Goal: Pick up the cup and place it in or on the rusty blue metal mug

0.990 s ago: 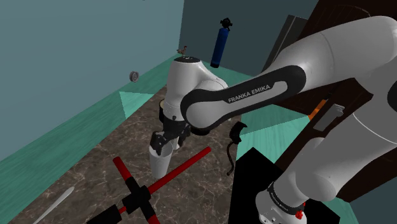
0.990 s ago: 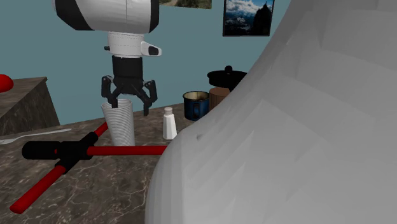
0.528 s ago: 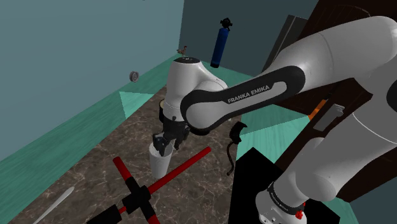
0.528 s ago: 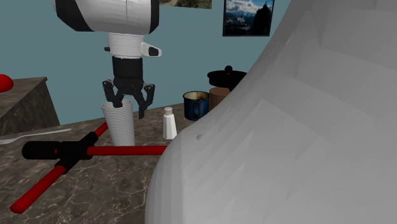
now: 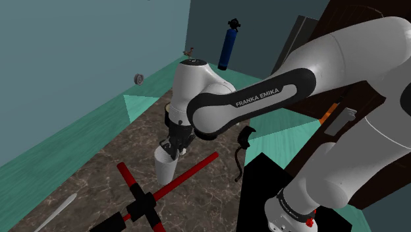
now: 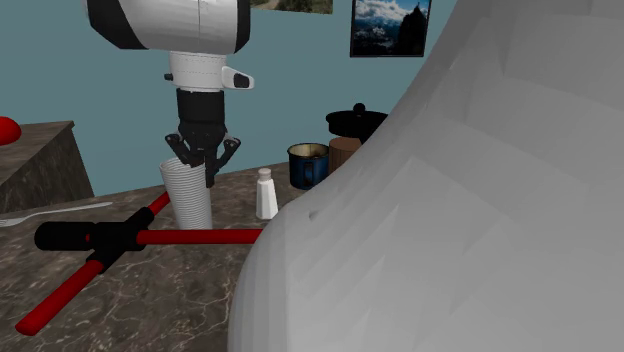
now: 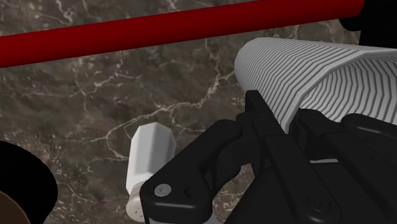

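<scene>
The cup [image 6: 190,200] is a white ribbed tumbler standing upright on the dark marble counter [image 6: 150,300]. My black gripper [image 6: 207,166] comes down from straight above and is shut on the cup's rim, on the side toward the second exterior view's right. From the shoulder, the gripper [image 5: 174,147] sits on top of the cup [image 5: 165,167]. Seen from the wrist, the gripper [image 7: 257,107] clasps the ribbed cup wall [image 7: 305,70]. The blue mug [image 6: 308,165] stands farther along the counter, to the second exterior view's right of the cup.
A white shaker [image 6: 266,194] stands between cup and mug. A red and black cross wrench [image 6: 110,238] lies just beside the cup. A brown pot [image 6: 355,120] with a dark lid stands behind the mug. A pale utensil [image 5: 56,211] lies on the counter.
The fingers have gone from wide open around the cup's top to shut on its rim. The arm and the cup have stayed in place.
</scene>
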Tool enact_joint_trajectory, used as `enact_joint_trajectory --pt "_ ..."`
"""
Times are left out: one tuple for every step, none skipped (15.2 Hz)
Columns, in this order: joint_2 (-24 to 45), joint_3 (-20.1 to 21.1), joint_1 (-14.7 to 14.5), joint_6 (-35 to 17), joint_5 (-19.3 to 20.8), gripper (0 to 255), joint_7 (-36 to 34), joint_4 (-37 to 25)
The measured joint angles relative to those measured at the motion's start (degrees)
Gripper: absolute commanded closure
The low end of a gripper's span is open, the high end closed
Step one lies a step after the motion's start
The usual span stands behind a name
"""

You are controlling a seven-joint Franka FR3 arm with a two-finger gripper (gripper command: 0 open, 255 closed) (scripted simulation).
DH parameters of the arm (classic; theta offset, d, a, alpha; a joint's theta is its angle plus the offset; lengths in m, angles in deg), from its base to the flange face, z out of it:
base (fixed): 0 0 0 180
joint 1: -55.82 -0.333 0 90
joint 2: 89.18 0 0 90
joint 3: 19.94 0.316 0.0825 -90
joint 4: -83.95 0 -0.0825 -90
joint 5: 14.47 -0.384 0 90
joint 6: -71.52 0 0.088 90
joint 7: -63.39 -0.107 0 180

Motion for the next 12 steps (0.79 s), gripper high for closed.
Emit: enact_joint_trajectory --pt "-0.01 0.0 0.0 0.0 0.0 255 0.0 0.0" --pt "-0.24 -0.04 -0.01 0.3 -0.11 255 0.08 -0.06" --pt "-0.51 -0.08 -0.01 0.92 -0.19 255 0.09 -0.43" --pt "-0.82 -0.15 0.01 1.57 -0.28 255 0.16 -0.79" --pt "-1.29 -0.23 0.01 2.39 -0.45 255 0.25 -1.17" --pt "-1.76 -0.31 0.0 3.15 -0.61 255 0.32 -1.51" --pt "-2.27 -0.38 -0.02 3.97 -0.8 255 0.39 -1.84" --pt "-2.66 -0.49 0.0 4.8 -0.9 255 0.47 -2.31" --pt "-3.04 -0.66 0.07 5.59 -0.99 255 0.67 -2.73" --pt "-3.57 -0.7 0.0 6.4 -1.18 255 0.63 -3.04" --pt "-3.86 -0.75 0.0 7.09 -1.24 255 0.63 -3.47" --pt "-4.16 -0.9 0.06 7.96 -1.27 255 0.73 -4.05"
